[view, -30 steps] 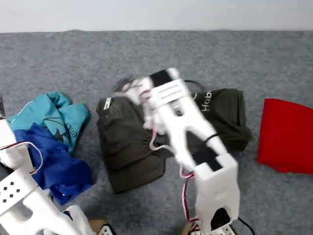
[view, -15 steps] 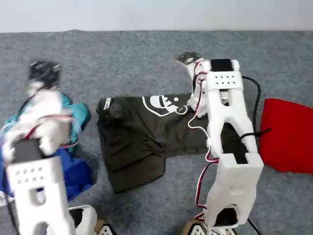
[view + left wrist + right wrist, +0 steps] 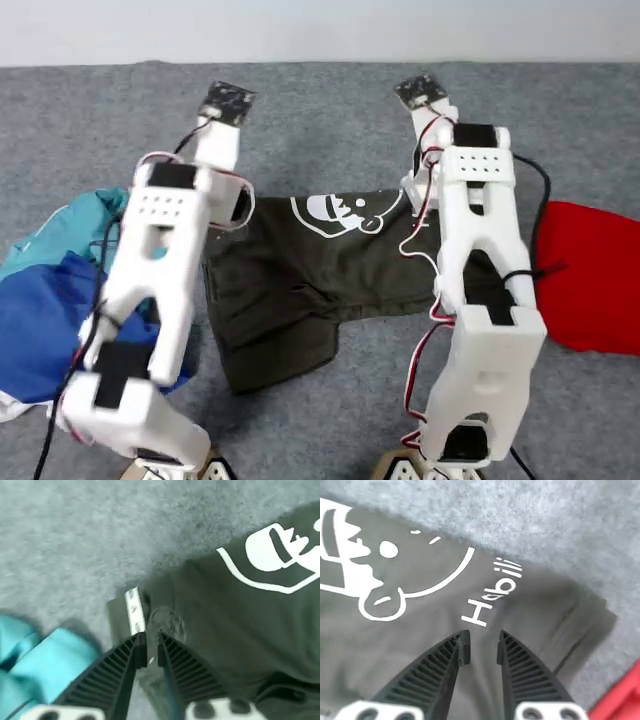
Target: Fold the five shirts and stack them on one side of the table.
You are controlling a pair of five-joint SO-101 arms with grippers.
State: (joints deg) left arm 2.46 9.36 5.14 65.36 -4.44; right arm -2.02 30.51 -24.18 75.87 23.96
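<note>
Leftmost, a blue shirt [image 3: 40, 330] lies crumpled at the near left of the grey table [image 3: 330, 110], with a teal shirt [image 3: 60, 235] bunched just behind it, touching it. Next to them the left arm [image 3: 150, 260] stretches away from the near edge, and the left gripper [image 3: 149, 642] hangs over the left far corner of the dark olive shirt [image 3: 300, 290], right at its collar label; its jaws are drawn almost together with only a thin slit between them, and whether they pinch any cloth cannot be told. The olive shirt is spread in the middle of the table, its white print facing up and its near left part rumpled. Over its right far part stands the right arm [image 3: 480, 250]; the right gripper [image 3: 482, 641] has its jaws slightly parted, nothing between them, just above the cloth beside the white lettering. A red shirt [image 3: 590, 280] lies at the right edge, apart from the olive one. Half a second ago the left arm was over the teal shirt at far left; it has since swung right to the olive shirt, while the right arm has barely shifted.
</note>
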